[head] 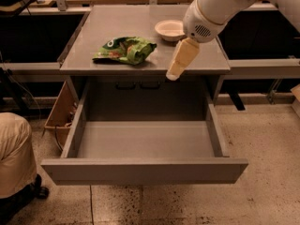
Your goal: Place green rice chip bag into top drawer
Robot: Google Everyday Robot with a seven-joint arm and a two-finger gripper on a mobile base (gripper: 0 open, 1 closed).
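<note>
Hanging over the front edge of the grey table [117,22], the gripper [172,74] points downward, right of the green rice chip bag [124,49] and apart from it; how far open it is I cannot tell. Below, the top drawer [143,170] stands pulled out, its wide grey floor open to view. The bag lies crumpled near the table's front, bright green with a white round logo. A white bowl [169,29] sits farther back.
</note>
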